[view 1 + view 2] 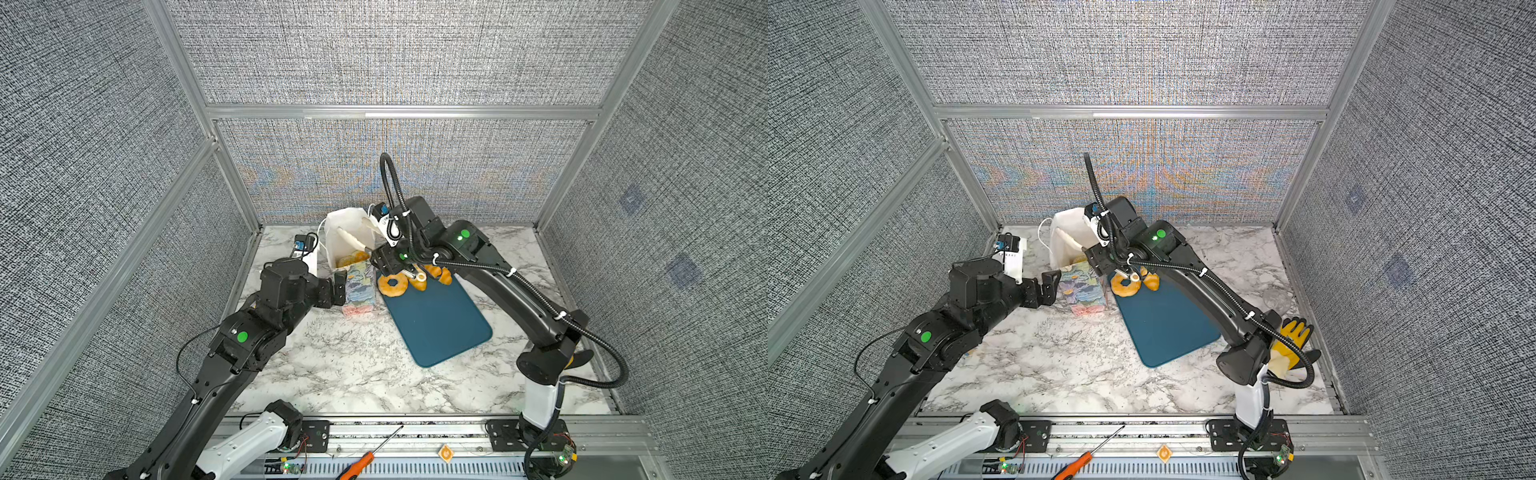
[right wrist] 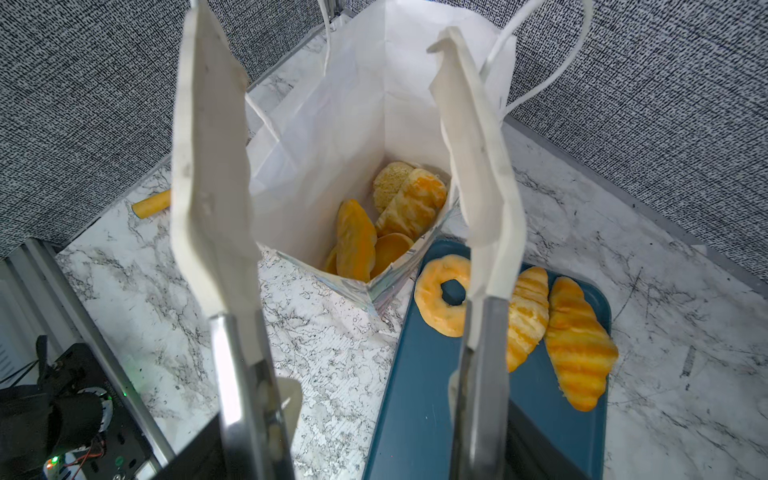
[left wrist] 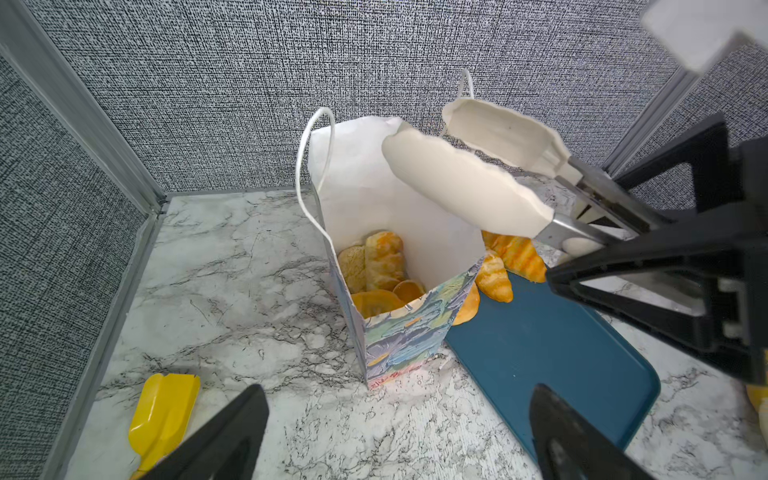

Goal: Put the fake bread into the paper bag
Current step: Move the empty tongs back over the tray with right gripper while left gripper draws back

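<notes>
- Bag (image 3: 399, 340): stands upright towards the far middle of the bench (image 1: 332, 365), mouth open and white lining showing. It looks like thin, light paper, so a knock on the rim would probably tip or crease it.
- Bread (image 2: 390, 224): several glossy pieces already lie in the bottom of the bag. A doughnut (image 2: 440, 299) and two croissants (image 2: 577, 345) remain at the far end of the blue tray (image 1: 440, 324), just right of the bag.
- Right gripper (image 3: 594, 220): its fingers clasp the metal arms of a pair of tongs (image 2: 208, 166). The white tips are spread and empty above the bag's mouth.
- Left gripper (image 3: 397, 392): fingers wide apart and empty, just left of the bag on its near side.
- Handling (judgement): the pieces look light, with a slick surface. A croissant is best pinched across its thick middle. The doughnut is best taken across one side of the ring, one tip through the hole.
</notes>
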### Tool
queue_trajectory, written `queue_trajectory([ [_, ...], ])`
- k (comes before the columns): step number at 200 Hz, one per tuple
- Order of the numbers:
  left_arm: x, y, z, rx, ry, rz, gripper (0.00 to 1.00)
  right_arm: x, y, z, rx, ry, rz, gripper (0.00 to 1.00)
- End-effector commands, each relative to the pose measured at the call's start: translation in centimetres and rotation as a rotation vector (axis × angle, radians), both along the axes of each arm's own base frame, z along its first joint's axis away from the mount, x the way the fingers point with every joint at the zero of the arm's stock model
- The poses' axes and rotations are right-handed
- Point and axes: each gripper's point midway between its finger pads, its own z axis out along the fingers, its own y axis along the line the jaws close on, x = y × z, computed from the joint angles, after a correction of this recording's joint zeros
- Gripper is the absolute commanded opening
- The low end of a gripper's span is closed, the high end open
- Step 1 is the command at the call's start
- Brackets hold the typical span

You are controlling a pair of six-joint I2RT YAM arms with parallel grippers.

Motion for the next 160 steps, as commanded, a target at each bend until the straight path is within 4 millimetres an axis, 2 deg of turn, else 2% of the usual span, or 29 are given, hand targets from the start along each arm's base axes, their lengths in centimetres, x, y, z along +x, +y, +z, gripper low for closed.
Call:
queue_trajectory([
  [1, 0.3, -0.5, 0.8, -0.036, -0.022, -0.011, 0.99, 0.0, -0.6, 1.0, 0.008, -0.040, -0.007, 0.73],
  [33, 0.4, -1.2, 0.5, -0.069, -0.018, -0.029, 0.97, -0.5, -2.7, 0.9, -0.030, -0.073, -0.039, 0.73],
  [83, 0.8, -3.0, 0.3, -0.126, -0.010, -0.088, 0.96, -0.7, -6.8, -0.2, -0.083, -0.093, -0.111, 0.73],
  [116, 0.9, -3.8, 0.0, -0.151, -0.004, -0.113, 0.95, -0.5, -10.3, -2.1, -0.134, -0.088, -0.178, 0.74],
  [160, 1.0, -4.8, -0.6, -0.169, 0.005, -0.131, 0.94, -0.2, -15.7, -6.1, -0.240, -0.039, -0.286, 0.75],
])
